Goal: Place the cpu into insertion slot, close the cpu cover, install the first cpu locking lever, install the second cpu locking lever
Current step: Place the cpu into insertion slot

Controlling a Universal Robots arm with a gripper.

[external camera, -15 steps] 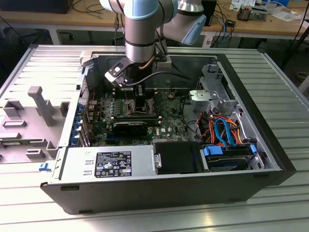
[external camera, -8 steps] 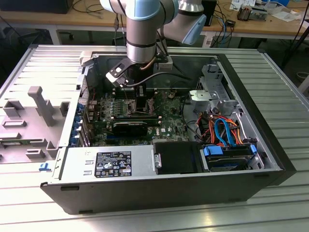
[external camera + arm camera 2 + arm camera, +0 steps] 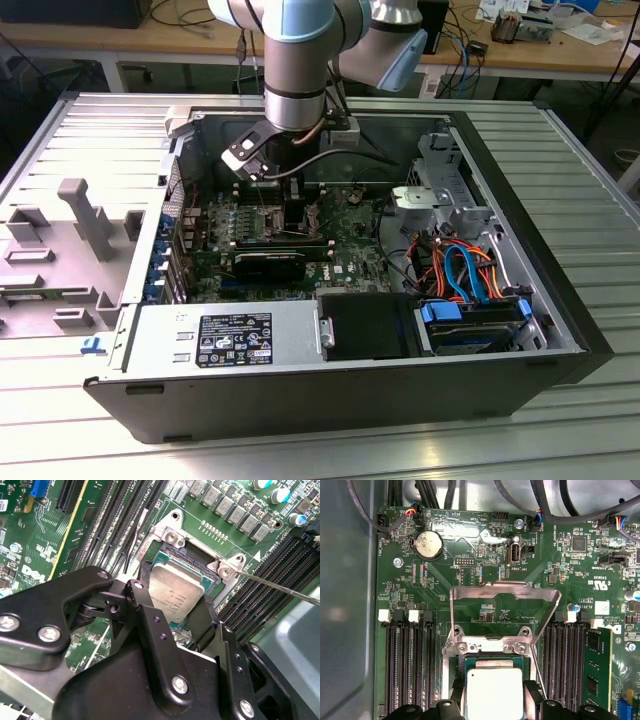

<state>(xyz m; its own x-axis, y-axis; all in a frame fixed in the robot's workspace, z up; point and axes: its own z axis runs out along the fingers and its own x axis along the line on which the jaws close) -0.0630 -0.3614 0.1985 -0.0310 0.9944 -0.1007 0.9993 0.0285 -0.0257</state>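
Arm: in the exterior view your arm (image 3: 296, 70) reaches from 12 o'clock down into the open computer case (image 3: 560, 335).
Gripper: your gripper (image 3: 294, 212) hangs low over the green board (image 3: 215, 265), near the middle of the case.
Grip: narrow. In both wrist views the black fingers (image 3: 145, 610) press on two opposite edges of the chip.
Chip: the chip (image 3: 176, 594) (image 3: 492, 692) has its silvery-grey top facing up. It sits between the fingers, directly over the socket (image 3: 195, 560). You cannot tell whether it is fully seated.
Cover: the cover frame (image 3: 505, 589) stands flipped open from the socket's edge, apart from the chip.
Lever: a thin metal lever (image 3: 280, 587) runs out from a corner of the socket across the black memory slots (image 3: 270, 615).
Memory: in the first wrist view one green memory stick (image 3: 600, 670) stands in the slots beside the socket.
Battery: a coin cell (image 3: 429, 545) lies on the board beyond the open cover, well apart from the chip.
Power supply: in the exterior view the grey box (image 3: 225, 340) is at 7 o'clock from your gripper, against the case wall.
Drive: a blue-tabbed drive (image 3: 470, 325) is at 4 o'clock, with orange and blue cables (image 3: 460, 262) at 3 o'clock.
Side panel: a grey panel (image 3: 60, 250) lies outside the case at 9 o'clock, on the exterior view's left.
Table: the case rests on a ribbed metal table (image 3: 580, 160).
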